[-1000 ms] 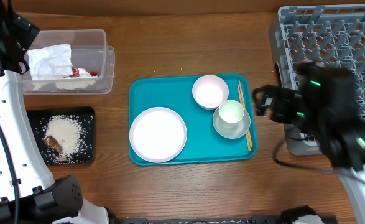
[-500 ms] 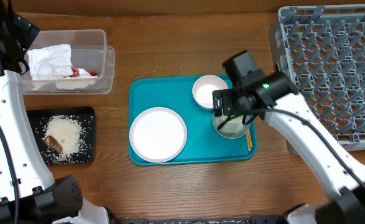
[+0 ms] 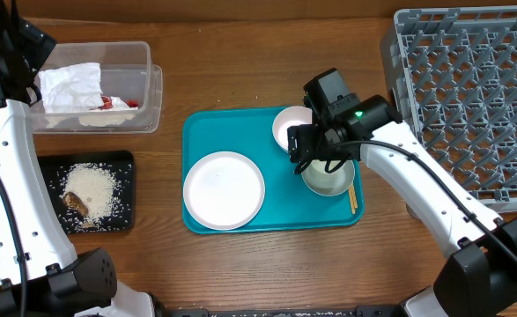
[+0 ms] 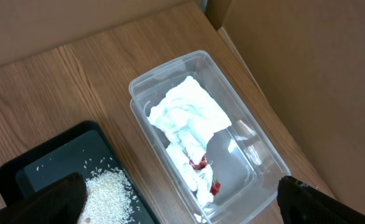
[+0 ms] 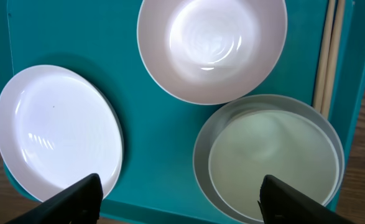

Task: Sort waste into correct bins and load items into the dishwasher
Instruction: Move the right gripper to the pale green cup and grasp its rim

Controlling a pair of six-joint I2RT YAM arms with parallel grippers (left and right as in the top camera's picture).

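Seemingly at the dish-loading step, the right gripper, jaws wide apart and empty, hovers over the pale grey-green bowl on the teal tray; next it must pinch the rim and lift toward the dishwasher.

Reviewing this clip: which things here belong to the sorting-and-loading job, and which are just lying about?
Job: napkin, red wrapper, rice, food scrap; clear tub, black tray; white plate, white bowl, grey-green bowl, chopsticks; dish rack.
Just there: teal tray, wooden table.
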